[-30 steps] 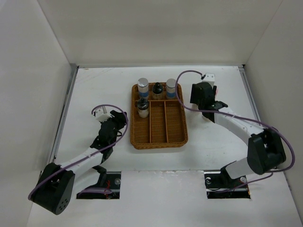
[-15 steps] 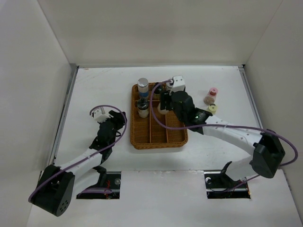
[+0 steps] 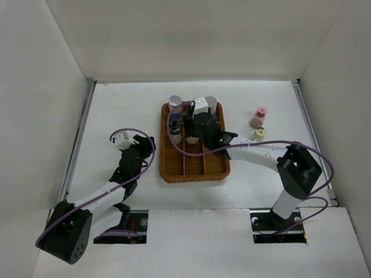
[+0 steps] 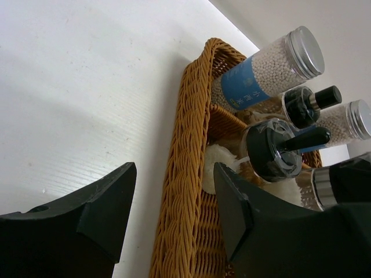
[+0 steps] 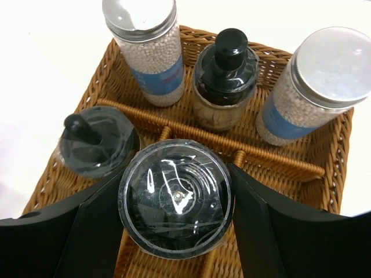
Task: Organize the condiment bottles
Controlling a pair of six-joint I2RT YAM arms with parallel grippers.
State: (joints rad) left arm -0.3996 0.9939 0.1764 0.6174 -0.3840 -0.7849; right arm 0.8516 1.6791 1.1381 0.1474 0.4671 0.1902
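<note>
As the bottle [image 5: 175, 197] is gripped, its body hides.

1. Table [image 3: 116, 110]: flat white top, matte; faintly ribbed where the left wrist view shows it close.
2. Back wall [image 3: 191, 40]: plain white panel, standing at the table's far edge.
3. Left wall [image 3: 35, 104] and right wall [image 3: 342, 87]: plain white panels closing both sides.
4. Left metal strip [image 3: 78, 139] and right metal strip [image 3: 307, 121]: grey, running along the table's side edges at the foot of each wall.
5. Cut-outs, left [image 3: 138, 227] and right [image 3: 258, 227]: dark rectangles at the near edge.
6. Light: even and soft, probably from overhead; shadows faint.
</note>
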